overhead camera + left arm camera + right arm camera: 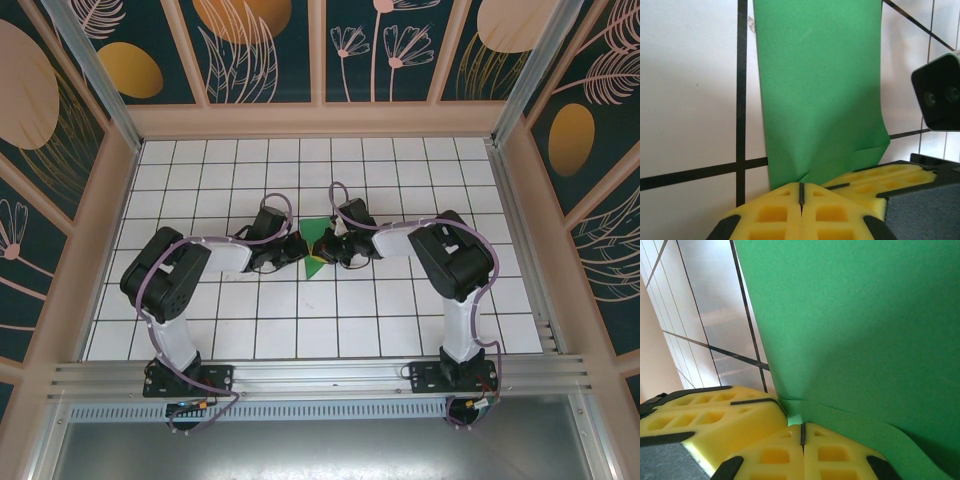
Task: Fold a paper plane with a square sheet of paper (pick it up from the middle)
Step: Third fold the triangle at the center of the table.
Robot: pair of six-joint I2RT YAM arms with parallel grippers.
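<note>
The square sheet of paper (316,262) is green and lies mid-table between my two grippers, partly lifted and buckled. In the left wrist view the paper (820,90) stretches away over the tiles, its creases converging at my left gripper (801,192), whose yellow jaws are shut on its near edge. In the right wrist view the paper (855,315) stretches away over the tiles, and my right gripper (802,432) is shut on a fold at its near edge. The two grippers (298,250) (332,250) meet tip to tip at the sheet. The paper plane is not formed.
White grid tiles (300,330) cover the table, enclosed by patterned walls and an aluminium rail (320,375) at the near edge. The right arm's yellow fingers (875,180) and black camera housing (940,95) crowd the left wrist view; the left arm's fingers (705,415) sit beside my right jaws.
</note>
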